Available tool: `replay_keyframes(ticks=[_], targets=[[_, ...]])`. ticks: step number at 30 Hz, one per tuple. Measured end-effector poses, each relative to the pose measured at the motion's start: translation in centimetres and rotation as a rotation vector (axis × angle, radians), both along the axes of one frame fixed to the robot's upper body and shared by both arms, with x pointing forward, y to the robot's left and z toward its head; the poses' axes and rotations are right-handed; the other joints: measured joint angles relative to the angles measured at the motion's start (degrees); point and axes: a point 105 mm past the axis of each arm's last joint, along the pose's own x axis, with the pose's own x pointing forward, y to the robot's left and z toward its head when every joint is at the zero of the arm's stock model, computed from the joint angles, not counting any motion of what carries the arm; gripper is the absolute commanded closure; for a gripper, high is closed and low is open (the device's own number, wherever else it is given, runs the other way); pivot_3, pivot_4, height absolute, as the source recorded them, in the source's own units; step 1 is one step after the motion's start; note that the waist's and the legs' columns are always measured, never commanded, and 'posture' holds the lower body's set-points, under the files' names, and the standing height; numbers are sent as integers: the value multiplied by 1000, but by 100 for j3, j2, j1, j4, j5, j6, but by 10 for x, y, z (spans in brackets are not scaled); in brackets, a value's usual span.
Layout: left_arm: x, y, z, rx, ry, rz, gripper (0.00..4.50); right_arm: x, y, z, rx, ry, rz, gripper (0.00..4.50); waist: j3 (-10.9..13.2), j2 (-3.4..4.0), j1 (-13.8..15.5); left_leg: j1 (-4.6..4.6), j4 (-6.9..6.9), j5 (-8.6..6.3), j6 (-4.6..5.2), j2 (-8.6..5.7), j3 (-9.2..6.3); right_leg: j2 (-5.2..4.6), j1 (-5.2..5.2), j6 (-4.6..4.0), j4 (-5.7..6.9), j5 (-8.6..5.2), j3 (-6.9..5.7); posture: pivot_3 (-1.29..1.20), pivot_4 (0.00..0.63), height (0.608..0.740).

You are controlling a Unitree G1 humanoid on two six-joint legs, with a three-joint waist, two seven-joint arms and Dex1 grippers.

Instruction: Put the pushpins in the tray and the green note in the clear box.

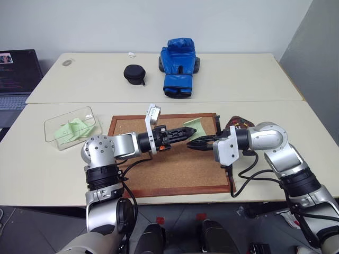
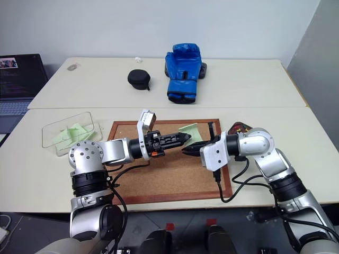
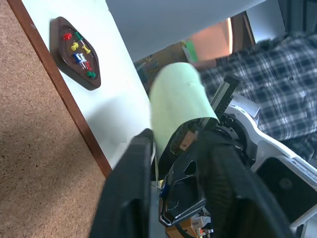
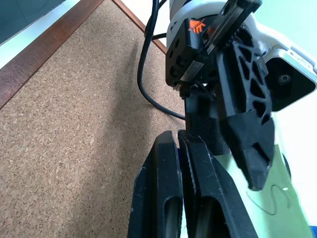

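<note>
Where both hands meet, the green note [image 1: 194, 126] curls upward — pale, faintly marked.

Two cream tables [image 1: 296, 121] butted together, seam running left-right, against a plain white wall [image 1: 106, 24]; grey wall panel [image 1: 318, 47] at far right. Open laptop [image 1: 16, 74] on a separate surface at far left, dark grey floor [image 1: 32, 227] below the near edge. On the far table: blue boxing glove [image 1: 178, 66], black round case [image 1: 134, 73], light even.
</note>
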Motion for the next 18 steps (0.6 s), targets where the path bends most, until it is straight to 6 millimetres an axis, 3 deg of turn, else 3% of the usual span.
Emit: replay_keyframes(ticks=[4,13,18], targets=[[-1,0,0,-5,0,-3,4479,0,1,0,4,0,0,4500,0,0,0,0,0,0,0,0,0,0,0,0,0,0,0,0,150,740],[-5,2,-3,6,-23,-7,4479,1,3,6,14,19,-12,4500,0,0,-2,1,-2,0,0,2,0,0,-1,0,0,0,1,0,150,740],[-8,10,-10,46,-50,-3,4479,-8,7,27,112,159,-51,4500,0,0,22,-1,-5,0,-1,1,-10,-7,-1,-1,-3,0,-3,0,150,740]])
